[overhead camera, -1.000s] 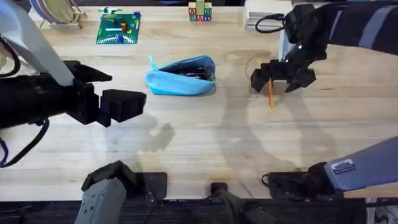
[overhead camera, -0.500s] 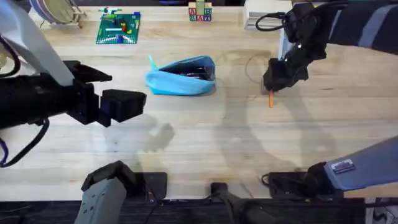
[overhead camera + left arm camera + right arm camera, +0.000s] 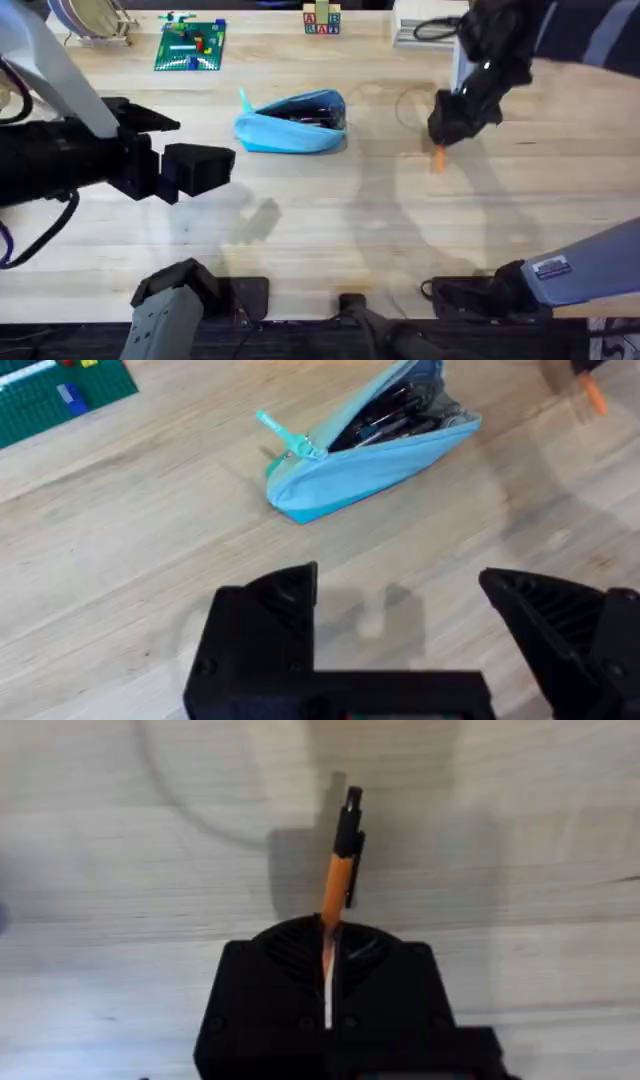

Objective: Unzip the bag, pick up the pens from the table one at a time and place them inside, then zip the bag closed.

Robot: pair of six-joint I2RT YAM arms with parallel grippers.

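Right tool is clamped on an orange pen w/ a black end, just above the tabletop, right of the bag. Light blue bag lies unzipped at centre, dark items inside. Left tool hovers wide apart, holding nothing.

A green brick baseplate and what look like alphabet blocks sit far back.

Green brick baseplate; letter blocks
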